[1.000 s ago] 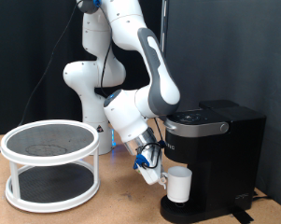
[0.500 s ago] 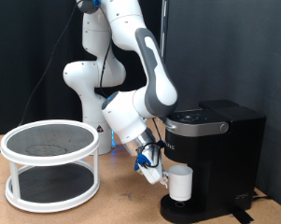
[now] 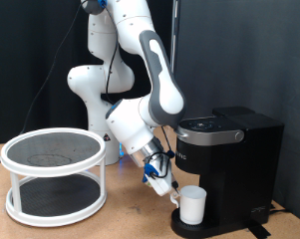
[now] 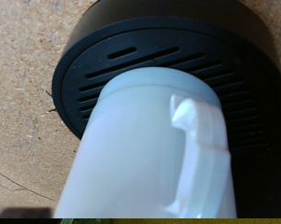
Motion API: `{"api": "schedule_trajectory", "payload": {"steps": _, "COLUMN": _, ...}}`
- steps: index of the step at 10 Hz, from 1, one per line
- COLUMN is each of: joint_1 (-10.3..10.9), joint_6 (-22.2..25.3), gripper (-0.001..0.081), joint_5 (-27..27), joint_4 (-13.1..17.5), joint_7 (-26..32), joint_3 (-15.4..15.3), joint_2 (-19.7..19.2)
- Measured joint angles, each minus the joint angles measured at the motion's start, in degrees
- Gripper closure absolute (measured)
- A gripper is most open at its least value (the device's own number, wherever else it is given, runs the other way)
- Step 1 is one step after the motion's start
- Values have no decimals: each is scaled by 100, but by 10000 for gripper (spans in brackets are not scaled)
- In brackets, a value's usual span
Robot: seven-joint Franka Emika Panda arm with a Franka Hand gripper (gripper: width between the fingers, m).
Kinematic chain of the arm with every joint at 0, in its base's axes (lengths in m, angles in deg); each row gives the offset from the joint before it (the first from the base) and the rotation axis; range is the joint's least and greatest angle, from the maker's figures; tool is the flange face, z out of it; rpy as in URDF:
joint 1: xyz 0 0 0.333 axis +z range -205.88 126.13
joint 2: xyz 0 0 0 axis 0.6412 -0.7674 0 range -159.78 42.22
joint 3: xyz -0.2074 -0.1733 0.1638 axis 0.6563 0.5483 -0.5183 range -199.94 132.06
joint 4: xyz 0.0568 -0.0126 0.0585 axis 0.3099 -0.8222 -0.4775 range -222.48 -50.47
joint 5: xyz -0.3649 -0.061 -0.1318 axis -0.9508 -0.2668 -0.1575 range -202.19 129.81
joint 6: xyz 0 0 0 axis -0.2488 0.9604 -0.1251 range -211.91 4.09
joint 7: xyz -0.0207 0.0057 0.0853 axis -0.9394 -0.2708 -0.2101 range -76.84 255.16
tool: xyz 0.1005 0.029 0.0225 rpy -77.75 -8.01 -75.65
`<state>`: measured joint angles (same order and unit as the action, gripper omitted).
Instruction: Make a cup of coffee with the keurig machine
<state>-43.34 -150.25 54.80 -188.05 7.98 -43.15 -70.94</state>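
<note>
The white cup (image 3: 194,206) stands on the round drip base (image 3: 214,230) of the black keurig machine (image 3: 237,149), under its brew head. My gripper (image 3: 173,193) is at the cup's side towards the exterior view's left, at the handle, but is not holding it. In the wrist view the cup (image 4: 140,149) fills the frame, with its handle (image 4: 201,140) towards the camera, and rests on the slotted black drip base (image 4: 103,56). My fingers do not show there. The machine's lid is down.
A white two-tier round rack (image 3: 55,174) stands on the wooden table (image 3: 130,214) at the exterior view's left. The arm's white base (image 3: 95,90) rises behind, in front of a dark curtain.
The cup has come down a little and now sits lower on the drip base. The arm has shifted slightly towards the exterior view's left.
</note>
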Motion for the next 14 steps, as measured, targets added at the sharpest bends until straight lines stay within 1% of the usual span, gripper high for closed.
{"api": "schedule_trajectory", "payload": {"steps": 1, "joint_1": -17, "joint_6": 40, "gripper": 251, "joint_5": -76, "joint_4": -42, "joint_7": 2, "joint_3": 14, "joint_2": 8}}
{"api": "schedule_trajectory", "payload": {"steps": 2, "joint_1": -52, "joint_6": 135, "gripper": 251, "joint_5": -310, "joint_4": -139, "joint_7": -6, "joint_3": 41, "joint_2": 51}}
{"api": "schedule_trajectory", "payload": {"steps": 3, "joint_1": -117, "joint_6": 357, "gripper": 115, "joint_5": -654, "joint_4": -287, "joint_7": -24, "joint_3": 95, "joint_2": 146}}
{"api": "schedule_trajectory", "payload": {"steps": 4, "joint_1": -206, "joint_6": 650, "gripper": 115, "joint_5": -985, "joint_4": -454, "joint_7": -37, "joint_3": 174, "joint_2": 287}}
{"api": "schedule_trajectory", "payload": {"steps": 5, "joint_1": -299, "joint_6": 943, "gripper": 80, "joint_5": -1236, "joint_4": -601, "joint_7": -44, "joint_3": 247, "joint_2": 439}}
{"api": "schedule_trajectory", "payload": {"steps": 7, "joint_1": -475, "joint_6": 1416, "gripper": 73, "joint_5": -1516, "joint_4": -841, "joint_7": -49, "joint_3": 392, "joint_2": 762}}
{"api": "schedule_trajectory", "payload": {"steps": 8, "joint_1": -555, "joint_6": 1607, "gripper": 72, "joint_5": -1605, "joint_4": -986, "joint_7": -65, "joint_3": 448, "joint_2": 987}}
{"api": "schedule_trajectory", "payload": {"steps": 10, "joint_1": -557, "joint_6": 1606, "gripper": 72, "joint_5": -1688, "joint_4": -1000, "joint_7": -62, "joint_3": 433, "joint_2": 956}}
{"api": "schedule_trajectory", "payload": {"steps": 11, "joint_1": -569, "joint_6": 1810, "gripper": 72, "joint_5": -1829, "joint_4": -1048, "joint_7": -62, "joint_3": 448, "joint_2": 1001}}
{"api": "schedule_trajectory", "payload": {"steps": 12, "joint_1": -599, "joint_6": 2150, "gripper": 72, "joint_5": -1944, "joint_4": -1122, "joint_7": -69, "joint_3": 477, "joint_2": 1136}}
{"api": "schedule_trajectory", "payload": {"steps": 14, "joint_1": -655, "joint_6": 2804, "gripper": 72, "joint_5": -1974, "joint_4": -1270, "joint_7": -77, "joint_3": 538, "joint_2": 1533}}
